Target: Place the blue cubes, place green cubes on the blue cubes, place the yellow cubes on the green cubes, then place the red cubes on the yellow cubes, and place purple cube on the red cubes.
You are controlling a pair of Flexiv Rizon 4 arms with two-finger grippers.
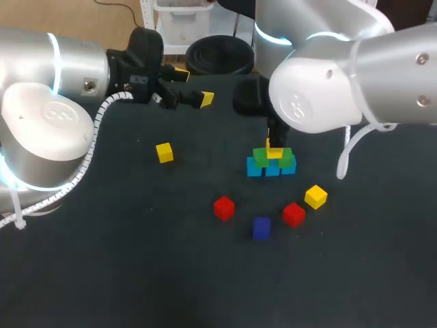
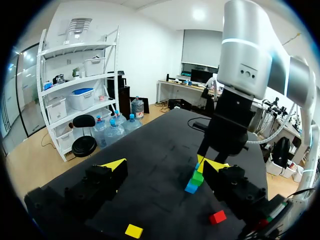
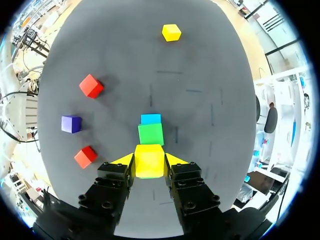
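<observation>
Blue cubes form a short row mid-table, with green cubes on top of them. My right gripper is shut on a yellow cube directly over the greens. In the right wrist view this yellow cube sits between the fingers, with a green cube and a blue cube just ahead. Loose on the table are two yellow cubes, two red cubes and a purple cube. My left gripper hangs open and empty above the table's far left.
In the left wrist view the right arm stands over the stack, well ahead of the open left gripper. The loose cubes lie in front of and left of the stack.
</observation>
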